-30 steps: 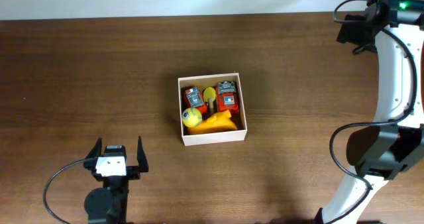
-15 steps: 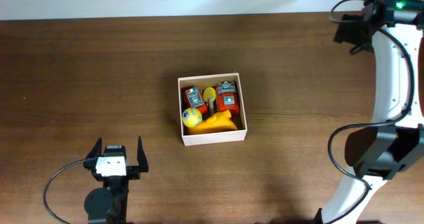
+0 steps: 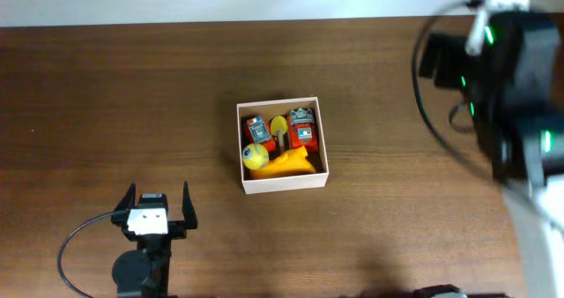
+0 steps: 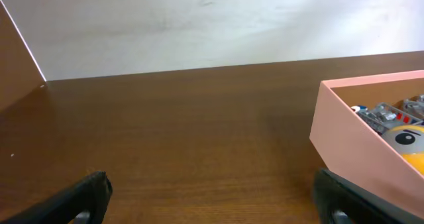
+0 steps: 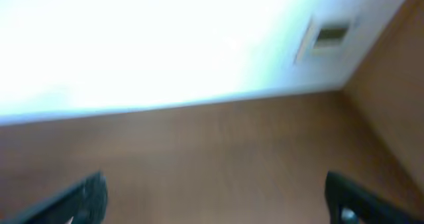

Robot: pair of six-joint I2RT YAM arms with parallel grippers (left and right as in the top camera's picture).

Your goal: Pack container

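The container [image 3: 286, 183], a small square white box, sits mid-table and holds two red toy robots [image 3: 301, 127], a yellow ball [image 3: 255, 155] and a yellow piece [image 3: 291, 163]. My left gripper [image 3: 159, 192] is open and empty, resting near the front edge, left of and below the box. In the left wrist view [image 4: 212, 207] its fingers [image 4: 83, 196] are spread wide, with the container's wall [image 4: 344, 141] at the right. My right arm [image 3: 507, 86] is blurred at the far right, well away from the box. In the right wrist view its gripper [image 5: 215, 207] is open over bare wood.
The brown wooden table [image 3: 132, 95] ends at a white wall along the back edge [image 3: 220, 0]. The right wrist view shows the wall and a table corner [image 5: 344, 88], all blurred.
My right arm has swung up and toward the camera and is now large and blurred. The left gripper and the container have not moved.
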